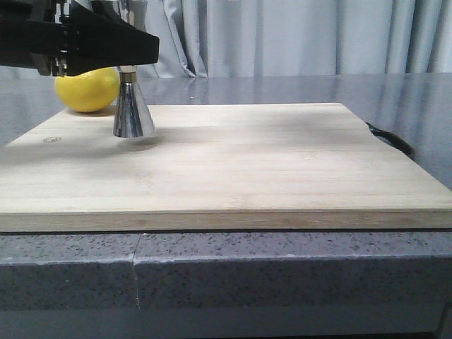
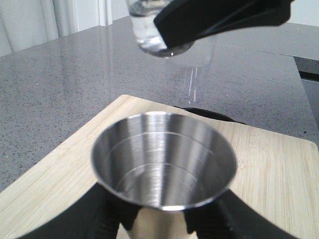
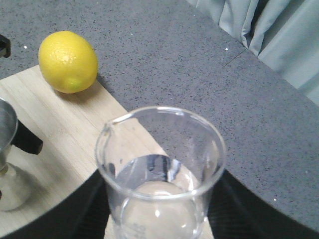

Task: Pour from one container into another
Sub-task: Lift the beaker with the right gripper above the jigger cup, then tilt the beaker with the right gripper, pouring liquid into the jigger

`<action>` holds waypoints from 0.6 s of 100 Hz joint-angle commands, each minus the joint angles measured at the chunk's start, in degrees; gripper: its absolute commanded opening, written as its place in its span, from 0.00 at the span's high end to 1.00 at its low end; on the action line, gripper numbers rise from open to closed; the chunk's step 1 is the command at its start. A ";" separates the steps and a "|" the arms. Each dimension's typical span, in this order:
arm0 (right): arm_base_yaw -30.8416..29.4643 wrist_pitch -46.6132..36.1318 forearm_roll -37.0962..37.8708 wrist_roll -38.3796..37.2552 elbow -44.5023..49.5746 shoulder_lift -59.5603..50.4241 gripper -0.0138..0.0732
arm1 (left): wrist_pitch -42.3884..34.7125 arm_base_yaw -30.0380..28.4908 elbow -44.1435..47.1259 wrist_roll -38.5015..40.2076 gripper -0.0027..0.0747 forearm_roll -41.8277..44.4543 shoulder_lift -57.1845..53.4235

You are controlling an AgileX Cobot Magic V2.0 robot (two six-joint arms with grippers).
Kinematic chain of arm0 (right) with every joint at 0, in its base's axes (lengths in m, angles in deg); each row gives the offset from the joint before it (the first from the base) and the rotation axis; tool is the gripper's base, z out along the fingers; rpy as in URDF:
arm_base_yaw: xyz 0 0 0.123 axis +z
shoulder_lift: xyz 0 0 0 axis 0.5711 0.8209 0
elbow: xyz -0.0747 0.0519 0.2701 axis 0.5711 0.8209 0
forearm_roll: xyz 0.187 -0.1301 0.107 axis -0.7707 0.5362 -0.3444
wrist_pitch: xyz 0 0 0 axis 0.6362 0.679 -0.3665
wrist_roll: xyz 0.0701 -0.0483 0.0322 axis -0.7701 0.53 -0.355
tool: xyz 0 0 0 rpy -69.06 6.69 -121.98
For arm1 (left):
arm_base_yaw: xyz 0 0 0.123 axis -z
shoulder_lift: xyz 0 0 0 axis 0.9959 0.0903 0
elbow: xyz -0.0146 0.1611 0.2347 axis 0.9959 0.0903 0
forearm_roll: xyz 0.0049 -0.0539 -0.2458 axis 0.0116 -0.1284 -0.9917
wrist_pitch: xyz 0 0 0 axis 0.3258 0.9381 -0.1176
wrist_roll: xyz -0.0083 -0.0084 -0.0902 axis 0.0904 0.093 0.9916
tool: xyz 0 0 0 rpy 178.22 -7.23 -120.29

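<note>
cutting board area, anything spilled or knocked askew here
Nothing stands out. The cutting board looks dry, the jigger is upright and empty in the left gripper, and the beaker holds its liquid level.

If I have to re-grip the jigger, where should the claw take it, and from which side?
Take the jigger at its narrow gold-banded waist, claw level from the side. Both cones flare away from that neck, so it should not slide through. It is upright just above the cutting board; the left claw already holds it from its own side.
</note>
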 commanded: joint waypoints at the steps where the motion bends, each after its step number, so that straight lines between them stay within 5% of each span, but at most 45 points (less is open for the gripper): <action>1: 0.97 -0.95 0.79 3.25 -3.69 -2.76 0.46 | 5.14 0.44 -1.68 0.33 0.61 -5.49 -2.63; 60: 9.24 2.67 1.17 22.79 -7.66 -2.76 0.46 | 5.14 0.44 -1.68 0.33 0.61 -5.49 -2.63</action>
